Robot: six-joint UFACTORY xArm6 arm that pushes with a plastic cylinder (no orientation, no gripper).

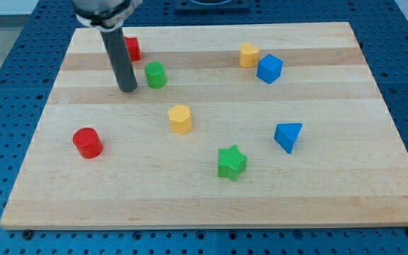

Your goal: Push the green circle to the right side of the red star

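Observation:
The green circle (156, 74), a short green cylinder, stands near the view's top left on the wooden board (317, 198). The red star (132, 48) lies just above and left of it, partly hidden behind my rod. My tip (127, 89) rests on the board just left of the green circle and slightly below it, a small gap apart. The rod rises from the tip towards the view's top.
A red cylinder (88, 142) sits at the left, a yellow hexagon block (180, 118) near the middle, a green star (231, 162) below centre. A blue triangle (288, 136) is at the right. A yellow block (248, 54) and a blue cube (269, 68) sit at the top right.

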